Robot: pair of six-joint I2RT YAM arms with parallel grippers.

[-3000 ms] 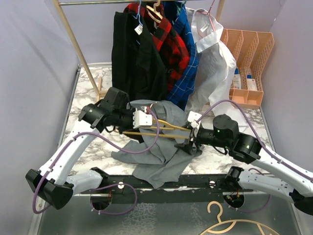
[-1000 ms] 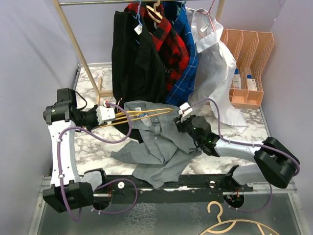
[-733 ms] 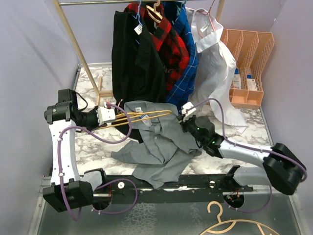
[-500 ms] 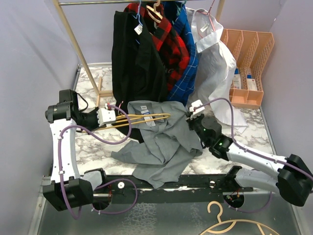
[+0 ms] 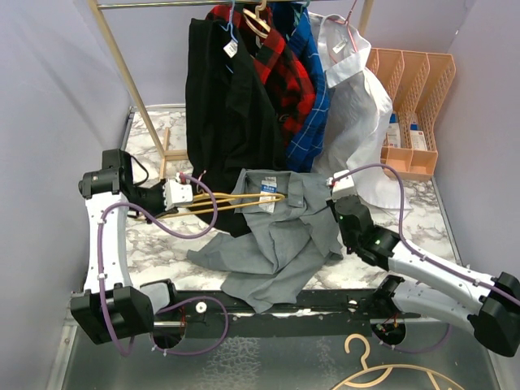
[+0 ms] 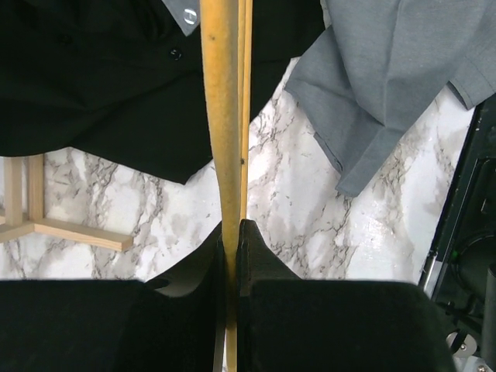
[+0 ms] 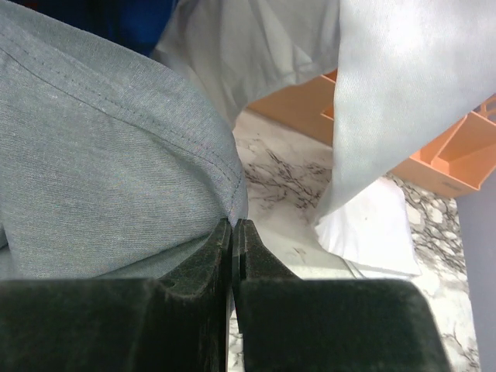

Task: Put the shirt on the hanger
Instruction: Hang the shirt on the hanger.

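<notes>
From above: the left gripper (image 5: 184,193) pinches the yellow hanger (image 5: 244,200) level over the marble table (image 5: 154,244), its far end at the grey shirt (image 5: 284,231) collar; the right gripper (image 5: 335,205) lifts the shirt's right edge, the rest lying crumpled; threading the shoulders, I'd judge; next, let go of the shirt with the right gripper and back off.

Left wrist: jaws tight on the rod.

Right wrist: jaws nipped on a fold; a crowded clothes rack (image 5: 120,61) stands behind.

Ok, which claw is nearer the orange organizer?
Right. The right claw pinches the shirt close to the organizer; the left claw grips the hanger far off on the opposite side.
</notes>
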